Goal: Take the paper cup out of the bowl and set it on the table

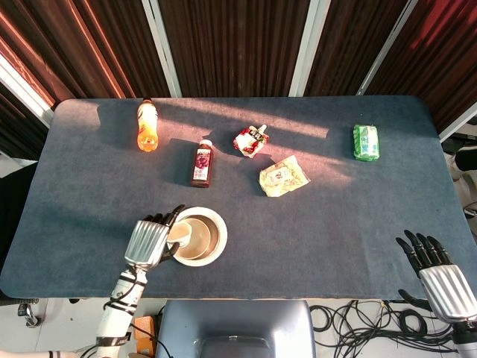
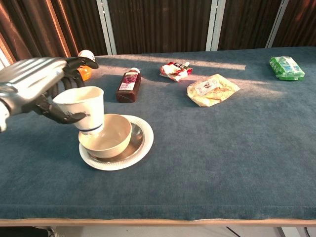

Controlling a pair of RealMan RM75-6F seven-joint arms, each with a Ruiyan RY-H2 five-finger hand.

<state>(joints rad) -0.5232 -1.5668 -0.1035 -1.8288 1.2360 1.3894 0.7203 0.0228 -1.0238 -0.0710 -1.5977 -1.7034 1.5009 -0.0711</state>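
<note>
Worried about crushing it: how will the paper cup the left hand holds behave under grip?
The paper cup looks thin-walled and empty, so probably light and easily dented if the left hand squeezes. It hangs tilted above the bowl; tall and narrow-based, it may tip unless set down level.

Looks like a robot lab or test room, not a home: a table (image 1: 373,216) covered in plain blue-grey felt, dark red-brown curtains (image 1: 231,45) with white frame posts (image 1: 162,45) behind it, loose black cables (image 1: 358,321) tangled on the pale floor, a grey machine base (image 1: 235,328) at the near edge. Grocery packets laid well apart like test props.
</note>
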